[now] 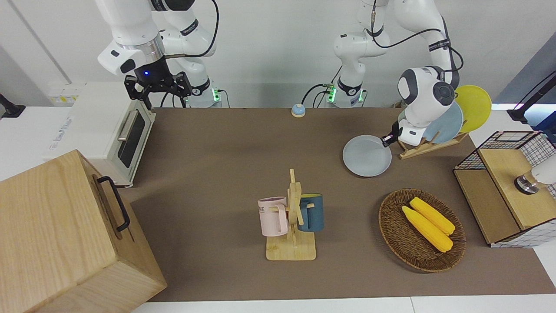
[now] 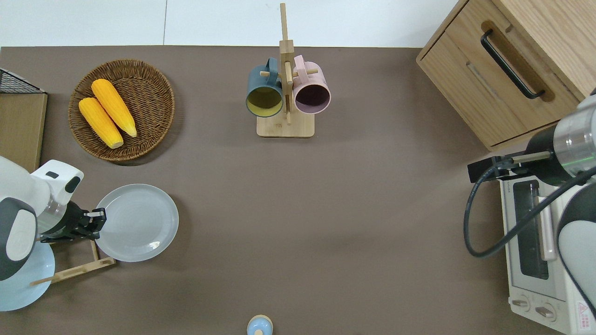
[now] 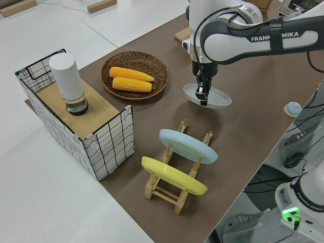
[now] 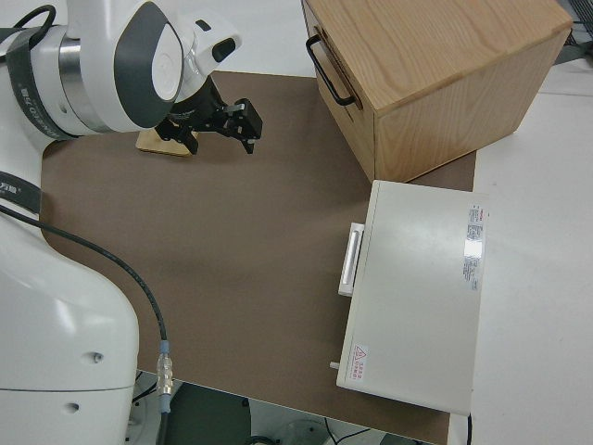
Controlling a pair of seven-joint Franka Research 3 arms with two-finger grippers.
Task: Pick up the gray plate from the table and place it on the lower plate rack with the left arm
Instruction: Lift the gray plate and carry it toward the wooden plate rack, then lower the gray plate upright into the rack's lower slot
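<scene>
At front view's two o'clock, left gripper (image 1: 386, 139) clenched on gray plate (image 1: 366, 155) at the rim, plate spreading toward seven o'clock. Overhead: plate (image 2: 137, 222) at three o'clock of gripper (image 2: 98, 220), overlapping lower plate rack (image 2: 74, 271); bare mat (image 2: 326, 223) toward three. Left side: plate (image 3: 207, 96) lifted, tilted. Right arm parked.

- The right arm (image 4: 102, 69) enters from nine o'clock, white with gray caps.
- Its gripper (image 4: 248, 126) hangs over the brown mat (image 4: 232, 260), black fingers spread apart.
- A wooden cabinet (image 4: 435, 69) with a black handle (image 4: 326, 65) sits at one o'clock.
- A white toaster oven (image 4: 417, 292) lies at four o'clock.
- A black cable (image 4: 111, 278) curves at seven o'clock.
</scene>
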